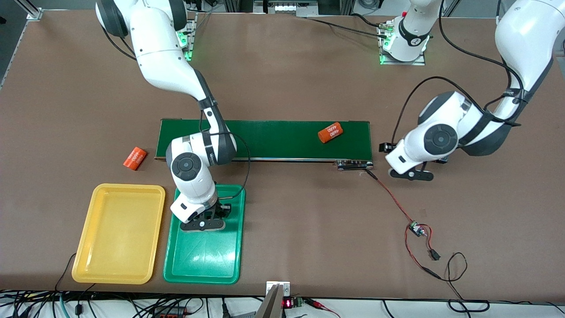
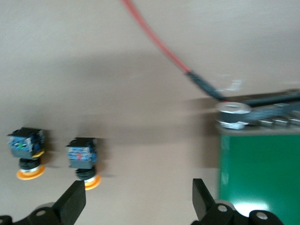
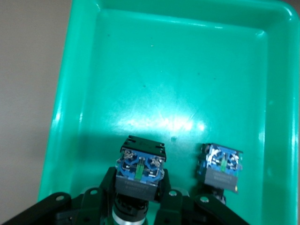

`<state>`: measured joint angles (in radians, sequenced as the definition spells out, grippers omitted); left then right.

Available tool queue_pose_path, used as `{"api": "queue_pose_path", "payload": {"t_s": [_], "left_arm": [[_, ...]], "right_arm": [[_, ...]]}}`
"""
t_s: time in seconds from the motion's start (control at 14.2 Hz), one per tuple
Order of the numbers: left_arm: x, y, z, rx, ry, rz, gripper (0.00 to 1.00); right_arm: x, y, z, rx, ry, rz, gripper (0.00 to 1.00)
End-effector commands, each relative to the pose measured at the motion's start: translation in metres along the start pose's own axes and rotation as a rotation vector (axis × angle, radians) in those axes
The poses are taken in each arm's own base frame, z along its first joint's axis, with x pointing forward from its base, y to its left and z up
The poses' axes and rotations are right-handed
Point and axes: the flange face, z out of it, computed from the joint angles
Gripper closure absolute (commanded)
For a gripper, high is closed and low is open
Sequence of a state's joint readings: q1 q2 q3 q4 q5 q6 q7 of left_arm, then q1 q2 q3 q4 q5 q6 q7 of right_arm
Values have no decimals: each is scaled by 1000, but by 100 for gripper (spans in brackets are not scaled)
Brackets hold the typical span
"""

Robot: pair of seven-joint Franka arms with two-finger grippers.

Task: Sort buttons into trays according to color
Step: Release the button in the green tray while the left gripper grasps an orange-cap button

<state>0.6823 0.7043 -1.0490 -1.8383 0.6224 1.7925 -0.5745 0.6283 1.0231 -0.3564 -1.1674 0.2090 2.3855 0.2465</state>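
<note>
In the right wrist view my right gripper (image 3: 139, 190) is shut on a button (image 3: 139, 169) with a black body and a blue terminal block; its cap is hidden. It hangs low over the green tray (image 3: 178, 84), where a second button (image 3: 219, 168) stands beside it. From the front, the right gripper (image 1: 204, 224) is over the green tray's (image 1: 207, 260) end toward the conveyor. The yellow tray (image 1: 119, 234) lies beside it, bare. My left gripper (image 2: 138, 199) is open above bare table; two buttons with yellow-orange caps (image 2: 26, 152) (image 2: 83, 159) stand close by, one next to a fingertip (image 2: 75, 199).
A long dark-green conveyor belt (image 1: 273, 139) crosses the middle, carrying an orange cylinder (image 1: 330, 132). Another orange cylinder (image 1: 134, 157) lies on the table off the belt's end toward the right arm. The left gripper (image 1: 410, 174) hovers by the other belt end, near a red wire and small board (image 1: 417, 229).
</note>
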Motion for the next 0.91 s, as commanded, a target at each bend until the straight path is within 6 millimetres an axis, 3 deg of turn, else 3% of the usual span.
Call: {"api": "queue_pose_path", "payload": {"t_s": [0.0,0.07,0.14,0.28,0.42,0.7,0.77,0.84], "left_arm": [[1,-26,14,28,-25,-53,0],[1,-36,19,21,-29,-58,0],[4,-52,24,15,-25,-59,0],[4,-71,42,28,9,10,0],[0,-83,68,17,43,22,0],[-6,-91,112,2,75,45,0],[-7,-88,116,-10,85,50,2],[-10,-90,125,-17,78,48,11]], "right_arm": [[8,6,5,10,17,-9,66],[8,7,8,9,16,-6,7],[8,7,8,10,20,2,0],[11,5,-1,13,20,10,0],[17,4,-26,16,15,17,0],[31,17,-111,28,-72,64,0],[33,22,-136,29,-84,74,0],[37,31,-160,22,-88,82,0]]}}
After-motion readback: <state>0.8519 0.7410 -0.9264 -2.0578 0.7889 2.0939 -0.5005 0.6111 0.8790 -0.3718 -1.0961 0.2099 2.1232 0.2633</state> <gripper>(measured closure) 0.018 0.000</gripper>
